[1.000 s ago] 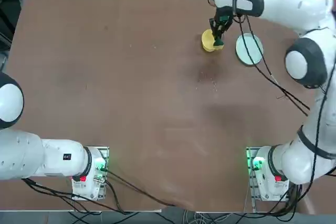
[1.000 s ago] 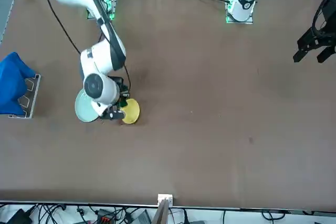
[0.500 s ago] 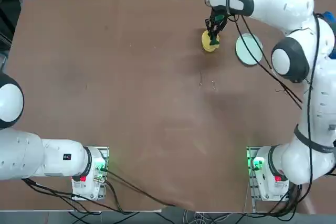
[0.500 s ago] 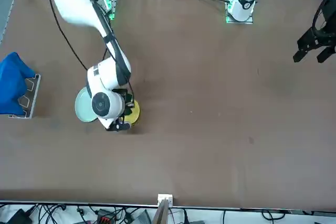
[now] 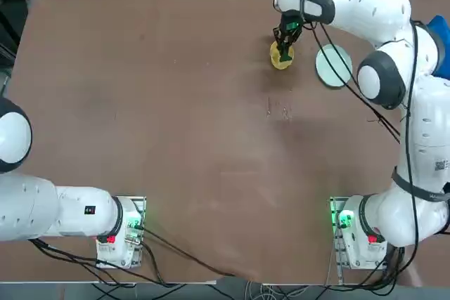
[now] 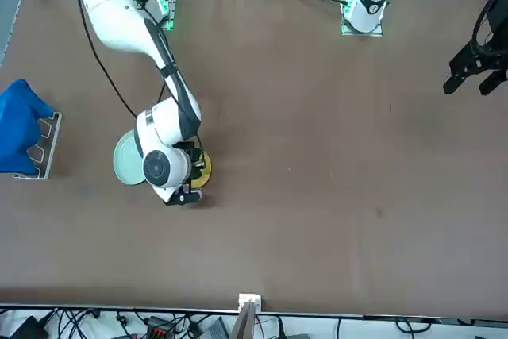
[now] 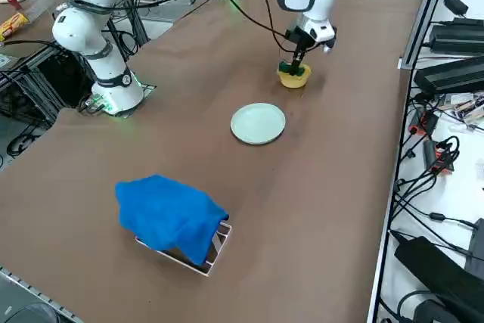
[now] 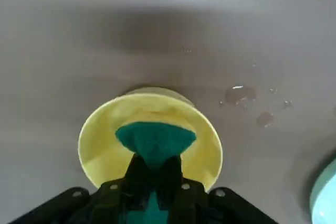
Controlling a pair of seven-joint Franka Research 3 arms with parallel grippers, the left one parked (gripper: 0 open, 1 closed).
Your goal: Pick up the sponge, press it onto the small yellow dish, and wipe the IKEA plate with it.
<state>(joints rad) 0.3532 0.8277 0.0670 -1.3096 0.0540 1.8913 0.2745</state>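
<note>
Sponge pinched in closed fingers inside the small yellow dish, clearest at wrist

A broad brown matte surface fills most of each view, lit evenly from above, with a few small wet spots on it. Near one edge a crumpled bright blue cloth lies draped over a small metal-framed stand. Beyond the surface's long edge, black cables and dark flat boxes lie on a pale floor. A silver aluminium rail borders that edge.
</note>
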